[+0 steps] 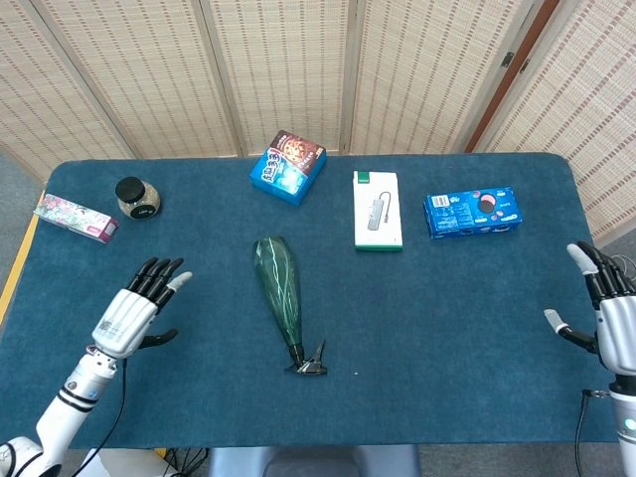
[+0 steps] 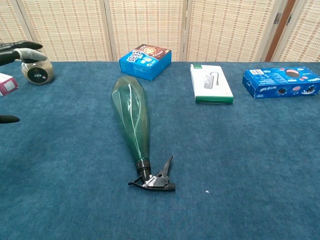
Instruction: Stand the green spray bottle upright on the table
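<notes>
The green spray bottle [image 1: 279, 292] lies flat mid-counter, nozzle near me. My left robot hand [image 1: 136, 311] hovers empty, fingers spread, left of it; I should wrap its wide body before tipping it up.

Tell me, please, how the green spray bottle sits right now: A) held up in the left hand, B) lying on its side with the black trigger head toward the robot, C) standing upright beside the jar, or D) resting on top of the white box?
B: the green spray bottle lies flat on the table, its black trigger head at the near end, untouched.
</notes>
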`<state>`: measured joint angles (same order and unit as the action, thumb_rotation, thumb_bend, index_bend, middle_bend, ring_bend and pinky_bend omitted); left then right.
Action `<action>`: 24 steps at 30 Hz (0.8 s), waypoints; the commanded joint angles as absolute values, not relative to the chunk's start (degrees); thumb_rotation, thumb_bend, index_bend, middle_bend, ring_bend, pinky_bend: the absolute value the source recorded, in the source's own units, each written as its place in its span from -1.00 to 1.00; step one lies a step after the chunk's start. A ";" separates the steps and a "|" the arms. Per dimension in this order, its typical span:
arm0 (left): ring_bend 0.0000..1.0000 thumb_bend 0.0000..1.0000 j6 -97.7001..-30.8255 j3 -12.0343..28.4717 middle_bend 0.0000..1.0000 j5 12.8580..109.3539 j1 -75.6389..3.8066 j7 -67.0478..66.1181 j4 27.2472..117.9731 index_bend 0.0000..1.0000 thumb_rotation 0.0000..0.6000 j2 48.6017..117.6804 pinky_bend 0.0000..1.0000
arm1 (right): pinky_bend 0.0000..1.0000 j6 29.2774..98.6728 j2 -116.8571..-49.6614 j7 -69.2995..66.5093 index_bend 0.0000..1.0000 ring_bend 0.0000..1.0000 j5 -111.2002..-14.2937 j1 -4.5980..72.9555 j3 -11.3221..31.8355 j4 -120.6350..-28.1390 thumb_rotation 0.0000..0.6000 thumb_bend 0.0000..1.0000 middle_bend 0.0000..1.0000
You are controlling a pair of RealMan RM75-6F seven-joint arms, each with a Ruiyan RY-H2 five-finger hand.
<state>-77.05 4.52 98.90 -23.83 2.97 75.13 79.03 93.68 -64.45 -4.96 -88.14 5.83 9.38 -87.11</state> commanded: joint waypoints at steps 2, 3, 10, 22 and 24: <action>-1.00 -1.00 -74.44 4.74 -1.00 99.03 -26.81 4.17 72.06 -1.00 1.00 82.19 -1.00 | -0.17 93.84 -64.61 -5.80 -0.77 -0.67 -87.70 5.54 9.39 -86.26 1.00 -0.75 -0.75; -1.00 -1.00 -74.10 4.82 -1.00 99.03 -27.40 4.43 71.29 -1.00 1.00 82.95 -1.00 | -0.17 93.84 -64.67 -6.04 -0.77 -0.67 -87.55 5.47 9.39 -86.02 1.00 -0.75 -0.75; -1.00 -1.00 -71.81 5.05 -1.00 99.30 -31.94 5.54 63.99 -1.00 1.00 88.97 -1.00 | -0.17 93.73 -65.22 -8.05 -0.77 -0.67 -86.80 4.84 9.08 -84.07 1.00 -0.75 -0.75; -1.00 -1.00 -67.94 5.00 -1.00 97.78 -37.44 6.95 57.11 -1.00 1.00 94.21 -1.00 | -0.17 93.26 -66.33 -11.33 -0.77 -0.67 -85.94 3.99 8.51 -81.11 1.00 -0.75 -0.75; -1.00 -1.00 -67.59 4.97 -1.00 97.64 -38.27 7.04 56.56 -1.00 1.00 94.90 -1.00 | -0.17 93.45 -66.42 -11.74 -0.77 -0.67 -85.92 3.87 8.56 -80.83 1.00 -0.75 -0.75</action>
